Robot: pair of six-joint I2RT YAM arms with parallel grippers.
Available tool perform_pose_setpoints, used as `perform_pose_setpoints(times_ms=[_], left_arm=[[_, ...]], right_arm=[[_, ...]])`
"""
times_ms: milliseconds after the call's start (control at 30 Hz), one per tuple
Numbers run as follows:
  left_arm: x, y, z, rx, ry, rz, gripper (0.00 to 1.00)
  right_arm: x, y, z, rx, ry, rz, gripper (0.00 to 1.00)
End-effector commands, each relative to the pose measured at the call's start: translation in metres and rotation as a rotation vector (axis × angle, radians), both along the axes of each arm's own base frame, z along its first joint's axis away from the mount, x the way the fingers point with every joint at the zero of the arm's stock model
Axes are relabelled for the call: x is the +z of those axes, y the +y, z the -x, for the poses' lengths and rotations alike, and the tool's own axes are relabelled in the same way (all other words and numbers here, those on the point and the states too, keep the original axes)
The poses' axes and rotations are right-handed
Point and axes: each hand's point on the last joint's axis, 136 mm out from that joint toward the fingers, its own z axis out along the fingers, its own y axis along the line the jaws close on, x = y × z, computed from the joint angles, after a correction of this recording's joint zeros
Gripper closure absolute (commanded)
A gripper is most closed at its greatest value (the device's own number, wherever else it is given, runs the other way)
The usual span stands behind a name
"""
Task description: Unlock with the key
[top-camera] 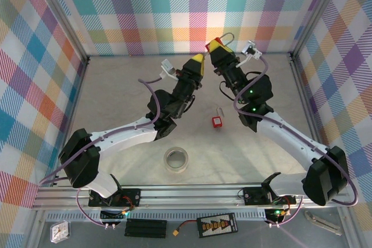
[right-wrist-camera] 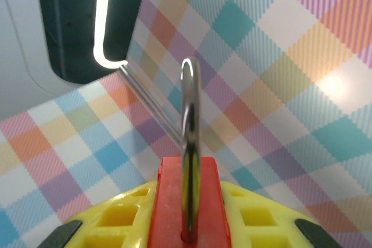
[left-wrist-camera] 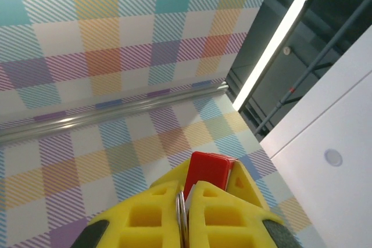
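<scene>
Padlock (right-wrist-camera: 168,201): red, held up near the back wall, clamped in your right gripper (right-wrist-camera: 185,216), shackle (right-wrist-camera: 189,120) sideways | left gripper (left-wrist-camera: 185,193): your fingers pinched tight on a thin metal ring (left-wrist-camera: 181,216), probably the key's | second small red padlock (top-camera: 217,121): loose on the table (top-camera: 116,108) between your arms

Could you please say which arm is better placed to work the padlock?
Probably left: the left gripper is shut on a metal ring, likely the key's, beside the padlock the right gripper holds with its shackle sideways.
</scene>
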Motion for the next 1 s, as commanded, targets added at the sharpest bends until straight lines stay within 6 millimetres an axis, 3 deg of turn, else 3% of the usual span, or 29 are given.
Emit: perform_pose_setpoints(times_ms=[0,200,333,567,667,767,867,967], left_arm=[[0.040,-0.049,0.046,-0.273,-0.159,-0.001,1.00],[0.034,-0.055,0.049,-0.263,-0.139,-0.066,1.00],[0.027,-0.061,0.049,-0.272,-0.127,-0.092,1.00],[0.019,-0.069,0.047,-0.293,-0.107,-0.201,1.00],[0.020,-0.058,0.040,-0.277,-0.095,-0.213,1.00],[0.025,-0.052,0.040,-0.254,-0.112,-0.215,1.00],[0.030,-0.068,0.049,-0.278,-0.158,-0.168,1.00],[0.025,-0.085,0.050,-0.313,-0.156,-0.129,1.00]], right_arm=[[-0.103,0.117,0.079,0.659,0.193,0.239,1.00],[-0.083,0.116,0.080,0.684,0.207,0.171,1.00],[-0.079,0.114,0.083,0.650,0.203,0.224,1.00],[-0.101,0.116,0.100,0.664,0.163,0.446,1.00],[-0.117,0.117,0.108,0.663,0.166,0.541,1.00],[-0.121,0.112,0.103,0.624,0.197,0.486,1.00],[-0.126,0.121,0.095,0.627,0.258,0.417,1.00],[-0.120,0.128,0.089,0.650,0.285,0.302,1.00]])
